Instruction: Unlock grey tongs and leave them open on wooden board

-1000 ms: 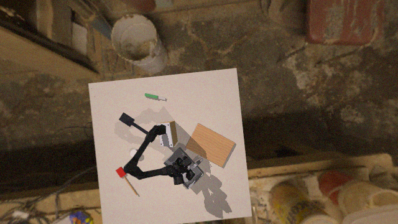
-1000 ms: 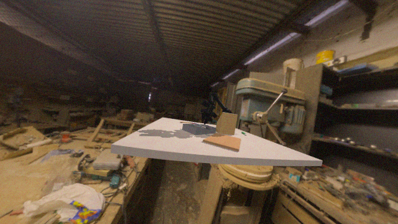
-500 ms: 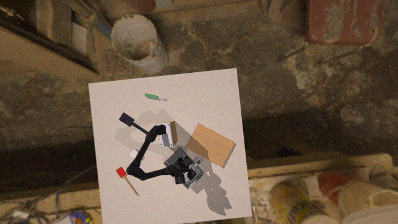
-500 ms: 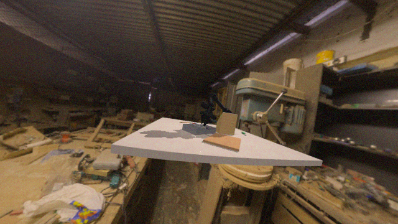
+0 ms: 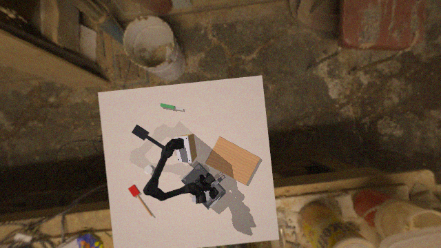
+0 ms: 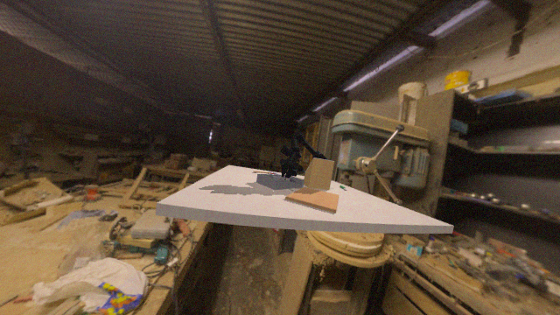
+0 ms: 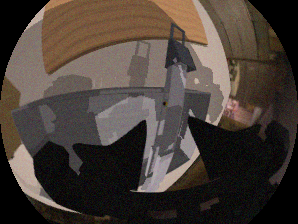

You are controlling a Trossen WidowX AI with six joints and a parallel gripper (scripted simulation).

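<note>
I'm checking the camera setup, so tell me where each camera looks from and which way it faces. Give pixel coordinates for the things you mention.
Top: high above the table (image 5: 241, 103) (image 6: 262, 214), facing down; the arm and tool (image 5: 209, 187) show.
Exterior: off the wooden board's (image 5: 234, 160) (image 6: 312, 199) (image 7: 120, 30) side, looking across the tabletop; the dark arm shows beyond.
Wrist: on the arm, facing past its two black fingers toward the tongs (image 7: 175, 95).
Top and wrist share the roasting tin (image 5: 190, 176) (image 7: 75, 125).

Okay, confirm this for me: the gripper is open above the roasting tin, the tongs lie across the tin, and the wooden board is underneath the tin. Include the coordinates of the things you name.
The board's place is wrong: the top view shows the wooden board (image 5: 241, 158) (image 6: 317, 200) (image 7: 115, 30) beside the tin, not underneath it. The rest stands.
</note>
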